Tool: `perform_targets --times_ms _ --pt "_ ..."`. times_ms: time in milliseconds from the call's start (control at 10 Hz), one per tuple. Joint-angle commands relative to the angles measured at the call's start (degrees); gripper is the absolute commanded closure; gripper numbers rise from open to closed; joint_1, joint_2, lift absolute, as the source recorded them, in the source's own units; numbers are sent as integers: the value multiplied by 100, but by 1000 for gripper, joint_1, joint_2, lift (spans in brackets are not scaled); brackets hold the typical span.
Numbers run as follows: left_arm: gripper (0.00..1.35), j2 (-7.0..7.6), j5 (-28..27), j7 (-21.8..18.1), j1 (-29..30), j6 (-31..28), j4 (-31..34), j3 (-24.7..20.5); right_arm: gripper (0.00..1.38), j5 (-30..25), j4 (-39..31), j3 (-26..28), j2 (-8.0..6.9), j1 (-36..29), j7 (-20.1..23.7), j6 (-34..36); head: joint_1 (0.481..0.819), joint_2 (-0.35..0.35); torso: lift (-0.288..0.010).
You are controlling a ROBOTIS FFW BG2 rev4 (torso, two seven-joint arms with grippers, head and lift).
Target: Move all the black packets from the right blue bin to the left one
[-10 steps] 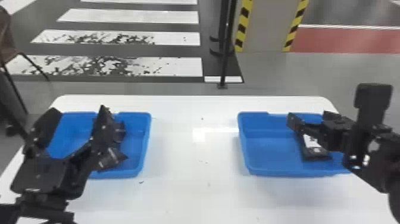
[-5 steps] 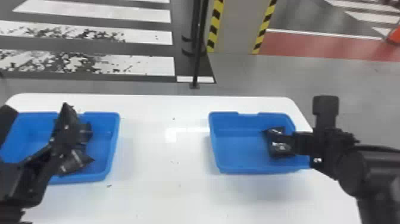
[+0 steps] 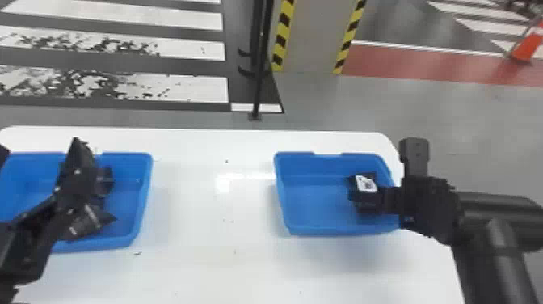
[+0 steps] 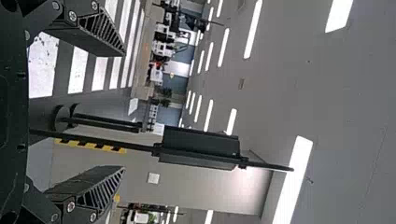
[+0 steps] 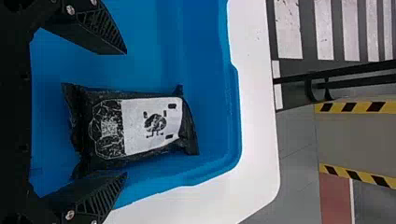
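Right blue bin (image 3: 311,202): one black packet (image 5: 152,126), pale label up, inside its right side. Right hand (image 3: 369,201): at that bin, fingers wide apart, empty. Left hand (image 3: 39,145): well left of it, likewise. Black packets (image 3: 87,223): in left blue bin (image 3: 144,194), left of it.

So the left arm (image 3: 24,250) sits at the near left, its gripper (image 3: 39,145) angled upward toward the far side, fingers spread pretty wide with a big gap between them. Over on the right, the black arm (image 3: 491,250) comes in from the near right edge, and its gripper (image 3: 386,172) is tipped downward, both flat fingers well apart too, nothing pinched between the pads.
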State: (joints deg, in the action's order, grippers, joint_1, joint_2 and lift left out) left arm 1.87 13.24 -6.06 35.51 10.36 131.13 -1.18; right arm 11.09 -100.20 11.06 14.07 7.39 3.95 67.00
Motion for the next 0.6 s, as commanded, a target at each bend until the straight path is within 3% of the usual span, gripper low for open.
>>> perform_targets --times_ms 0,200,500 --pt "183 -3 -10 0 -8 5 0 -8 116 33 99 -135 -1 63 -8 -63 695 -186 -140" --pt "183 -3 -10 0 -8 5 0 3 116 33 282 -272 -1 147 -88 -133 695 -172 -140" --pt "183 6 1 -26 -8 61 0 -20 116 45 254 -295 -124 77 -422 -232 695 -163 -140"
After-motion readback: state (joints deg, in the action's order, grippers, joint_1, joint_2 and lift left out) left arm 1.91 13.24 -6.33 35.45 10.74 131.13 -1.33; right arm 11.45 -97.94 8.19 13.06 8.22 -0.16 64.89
